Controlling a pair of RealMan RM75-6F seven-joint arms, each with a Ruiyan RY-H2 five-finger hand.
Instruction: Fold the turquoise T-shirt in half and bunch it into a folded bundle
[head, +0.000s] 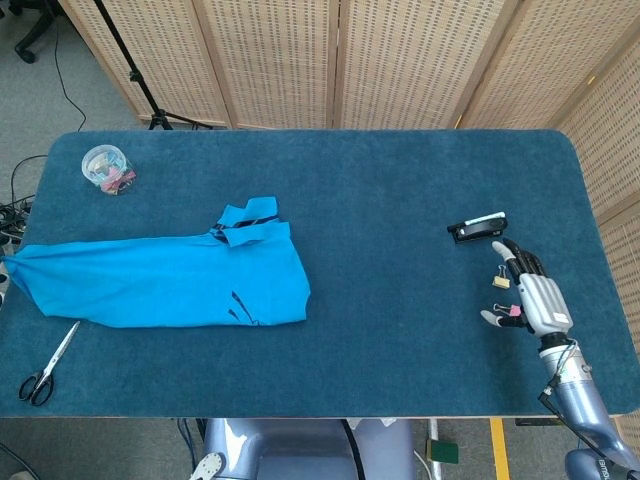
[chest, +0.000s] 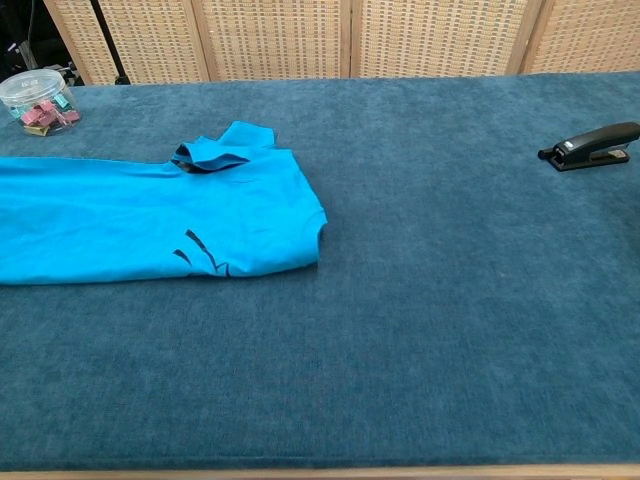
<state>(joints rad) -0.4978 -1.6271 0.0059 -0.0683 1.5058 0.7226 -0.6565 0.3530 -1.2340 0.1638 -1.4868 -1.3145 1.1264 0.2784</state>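
Note:
The turquoise T-shirt (head: 170, 280) lies folded lengthwise in a long flat strip on the left part of the blue table (head: 400, 180). Its left end reaches the table's left edge, and its sleeves stick out at the back. In the chest view the shirt (chest: 130, 220) runs off the left border. Neither view shows my left hand. My right hand (head: 530, 295) hovers near the table's front right, fingers apart, holding nothing and far from the shirt.
A clear tub of clips (head: 107, 168) (chest: 38, 100) stands at the back left. Scissors (head: 48, 365) lie at the front left corner. A black stapler (head: 477, 227) (chest: 595, 145) and small binder clips (head: 500, 281) lie close to my right hand.

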